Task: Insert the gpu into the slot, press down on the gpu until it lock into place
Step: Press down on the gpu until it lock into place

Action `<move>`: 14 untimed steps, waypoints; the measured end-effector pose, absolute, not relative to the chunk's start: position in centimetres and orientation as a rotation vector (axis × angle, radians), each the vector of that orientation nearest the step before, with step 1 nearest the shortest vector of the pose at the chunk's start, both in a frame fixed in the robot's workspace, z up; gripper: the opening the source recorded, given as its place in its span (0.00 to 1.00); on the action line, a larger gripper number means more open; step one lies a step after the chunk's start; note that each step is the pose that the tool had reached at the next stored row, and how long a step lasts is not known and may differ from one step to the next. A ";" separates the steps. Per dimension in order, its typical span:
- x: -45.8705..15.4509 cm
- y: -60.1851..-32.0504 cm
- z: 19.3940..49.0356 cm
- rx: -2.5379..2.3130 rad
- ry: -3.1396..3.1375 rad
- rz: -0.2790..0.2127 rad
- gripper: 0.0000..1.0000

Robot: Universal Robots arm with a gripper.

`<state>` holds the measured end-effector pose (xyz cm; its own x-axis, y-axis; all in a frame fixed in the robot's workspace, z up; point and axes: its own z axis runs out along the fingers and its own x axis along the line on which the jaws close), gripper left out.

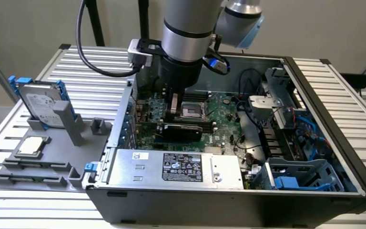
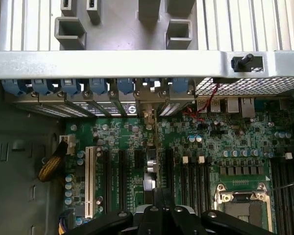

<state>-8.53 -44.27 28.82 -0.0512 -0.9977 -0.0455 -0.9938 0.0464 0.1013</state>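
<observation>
From my console I see the arm's black two-fingered gripper (image 2: pixel 160 198) down inside the open tower case. Its fingers look pinched together on the top edge of the gpu (image 1: pixel 181 131), a flat black rectangular card with a glossy dark shroud.

The gpu stands upright on the green motherboard (image 1: pixel 226 109), between the square silver processor socket (image 1: pixel 189 111) and the silver labelled power-supply box (image 1: pixel 177 167). In the wrist view it runs edge-on, a thin line from the fingers toward the row of blue plastic bracket clips (image 2: pixel 98 87) at the case's back wall. The slot lies hidden beneath the card (so I cannot say how deep the contacts sit).

I judge this to be the seating press. To do it well, I would push straight down along the card's own plane and not let it lean toward the socket. I would also spread the force so both ends sink evenly, and ease off once the latch catches.
</observation>
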 end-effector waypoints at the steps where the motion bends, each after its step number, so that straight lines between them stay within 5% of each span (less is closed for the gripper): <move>1: -8.7 -44.2 28.7 2.140 -2.247 -0.159 0.11; 14: -8.9 -44.0 26.7 2.155 -2.262 -0.129 0.11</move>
<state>-8.92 -44.02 26.73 -0.0497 -0.9977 -0.0461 -0.9965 0.0464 0.0695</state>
